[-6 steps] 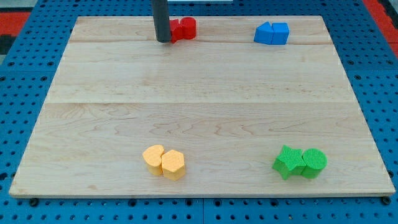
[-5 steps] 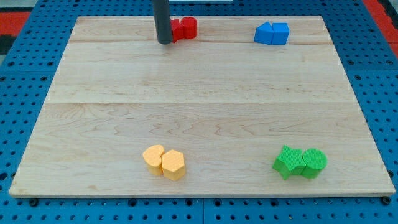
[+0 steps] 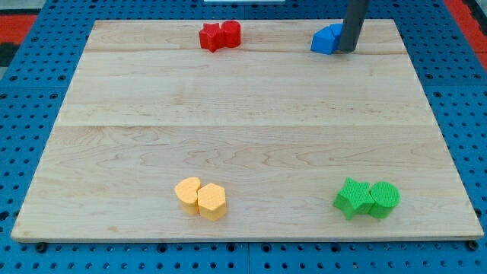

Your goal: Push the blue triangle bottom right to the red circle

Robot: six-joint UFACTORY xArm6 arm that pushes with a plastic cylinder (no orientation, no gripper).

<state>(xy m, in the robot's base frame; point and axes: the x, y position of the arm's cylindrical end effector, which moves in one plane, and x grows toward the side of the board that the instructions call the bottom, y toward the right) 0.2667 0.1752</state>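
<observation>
my tip (image 3: 347,50) sits at the view's top right, bare rod holding nothing, right against the blue pair (image 3: 326,39) and hiding its right-hand block. i judge it's set on the far side so it can shove the triangle left toward the red circle (image 3: 230,33), well apart along the top edge beside another red block (image 3: 210,36).

No legible text, labels, brands, numbers or signs on the tabletop (image 3: 243,114), the blocks or the rod.

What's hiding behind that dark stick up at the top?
My tip covers the right part of the blue blocks; only their left part shows. How many or what shape, I can't tell.
</observation>
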